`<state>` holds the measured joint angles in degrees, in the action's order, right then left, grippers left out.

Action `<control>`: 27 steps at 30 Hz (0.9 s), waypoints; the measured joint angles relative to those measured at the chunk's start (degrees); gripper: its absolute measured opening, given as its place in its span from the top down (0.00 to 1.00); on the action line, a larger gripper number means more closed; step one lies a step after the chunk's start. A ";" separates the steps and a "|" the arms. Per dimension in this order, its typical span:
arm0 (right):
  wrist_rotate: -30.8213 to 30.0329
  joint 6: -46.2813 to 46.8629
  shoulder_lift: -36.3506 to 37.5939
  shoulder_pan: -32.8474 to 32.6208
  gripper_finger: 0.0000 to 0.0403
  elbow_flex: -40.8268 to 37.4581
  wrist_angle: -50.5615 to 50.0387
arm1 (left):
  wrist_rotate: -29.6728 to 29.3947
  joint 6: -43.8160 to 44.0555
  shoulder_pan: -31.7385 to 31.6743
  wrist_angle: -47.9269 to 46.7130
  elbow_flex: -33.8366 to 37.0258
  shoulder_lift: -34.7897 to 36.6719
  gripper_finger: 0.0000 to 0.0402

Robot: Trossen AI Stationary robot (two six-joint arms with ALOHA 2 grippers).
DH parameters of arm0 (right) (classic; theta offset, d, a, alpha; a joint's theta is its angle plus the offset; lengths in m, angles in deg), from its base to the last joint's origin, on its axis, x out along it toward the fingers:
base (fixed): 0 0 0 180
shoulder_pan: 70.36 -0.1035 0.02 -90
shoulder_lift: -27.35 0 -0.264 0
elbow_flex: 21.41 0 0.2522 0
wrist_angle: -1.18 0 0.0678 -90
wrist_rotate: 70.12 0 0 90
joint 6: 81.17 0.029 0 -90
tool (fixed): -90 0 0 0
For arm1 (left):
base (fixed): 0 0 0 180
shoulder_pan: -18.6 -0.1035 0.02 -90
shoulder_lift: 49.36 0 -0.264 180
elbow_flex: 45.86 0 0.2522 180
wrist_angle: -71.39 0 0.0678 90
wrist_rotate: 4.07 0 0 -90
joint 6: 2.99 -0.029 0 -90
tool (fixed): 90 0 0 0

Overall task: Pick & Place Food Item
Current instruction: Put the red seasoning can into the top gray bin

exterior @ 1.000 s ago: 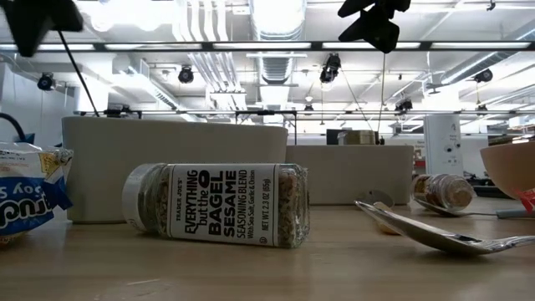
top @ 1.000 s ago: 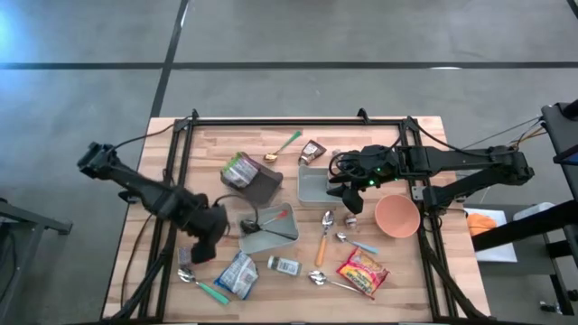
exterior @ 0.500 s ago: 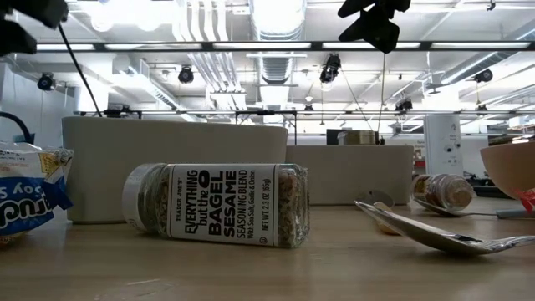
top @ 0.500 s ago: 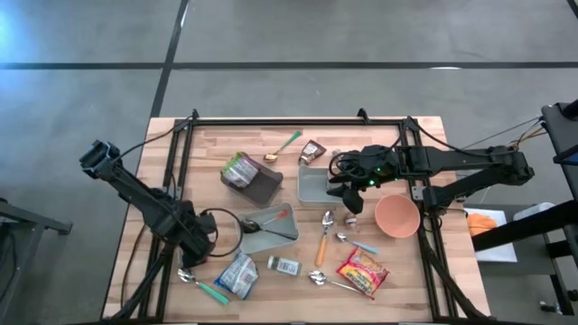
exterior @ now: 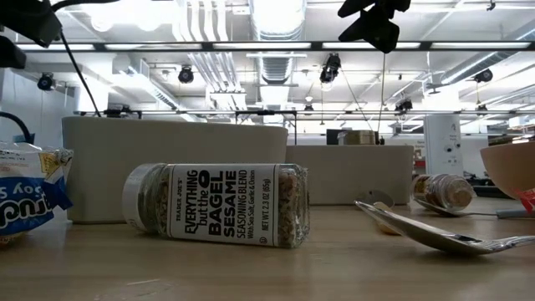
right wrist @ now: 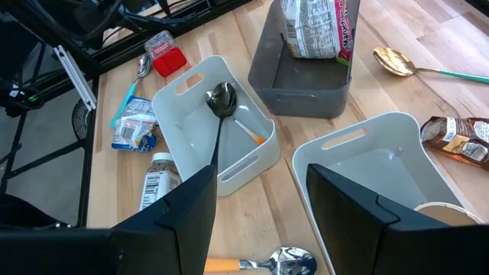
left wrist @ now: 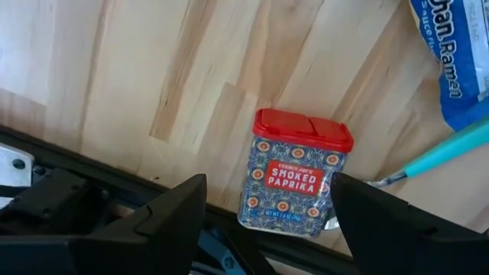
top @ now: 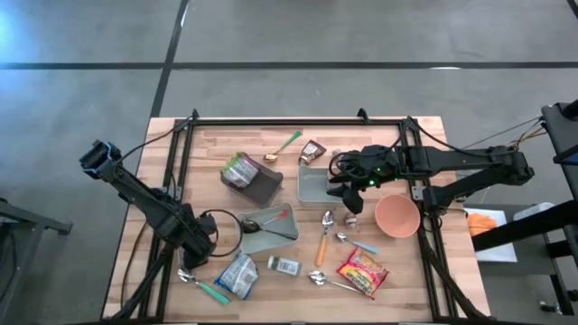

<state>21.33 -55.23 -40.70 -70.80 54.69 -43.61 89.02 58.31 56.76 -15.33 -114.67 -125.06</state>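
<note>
Hovering over the table's near-left corner in the high view, the left gripper is lining up; the right gripper is waiting, fingers apart, above a white bin. Seen from the left wrist, spread fingers are framing the paprika tin, lying flat beside a teal-handled spoon; descending centered may hit the spoon.
</note>
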 joint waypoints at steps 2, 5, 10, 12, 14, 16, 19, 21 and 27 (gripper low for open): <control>0.00 0.00 0.00 -0.02 0.50 0.00 0.00 | 0.08 -1.37 0.15 0.04 0.02 0.00 0.30; 0.00 0.00 0.00 -0.01 0.50 0.00 0.00 | 1.95 -2.39 0.39 0.06 0.46 0.00 0.30; 0.00 0.00 0.00 -0.02 0.50 0.00 0.00 | 4.49 -2.42 0.39 1.81 1.86 0.00 0.30; 0.00 0.00 0.00 0.00 0.50 0.00 0.00 | 5.18 -2.57 0.44 3.01 2.31 0.00 0.30; 0.00 0.00 0.00 0.00 0.50 0.00 0.00 | 5.58 -3.75 0.59 3.77 2.70 0.00 0.30; 0.00 0.00 0.00 -0.02 0.50 0.00 -0.02 | 5.58 -4.31 0.63 4.31 2.96 0.00 0.28; 0.00 0.00 0.00 -0.02 0.50 0.00 0.00 | 5.52 -4.48 0.78 4.39 2.97 0.00 0.23; 0.00 0.00 0.00 -0.01 0.50 -0.01 0.00 | 5.50 -4.48 0.81 4.41 2.97 0.00 0.17; 0.00 0.00 0.00 -0.01 0.50 0.00 0.00 | 6.02 -2.60 0.83 5.01 2.97 0.00 0.02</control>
<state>21.33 -55.23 -40.70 -70.82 54.69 -43.61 95.04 55.71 57.59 -10.32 -111.69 -125.06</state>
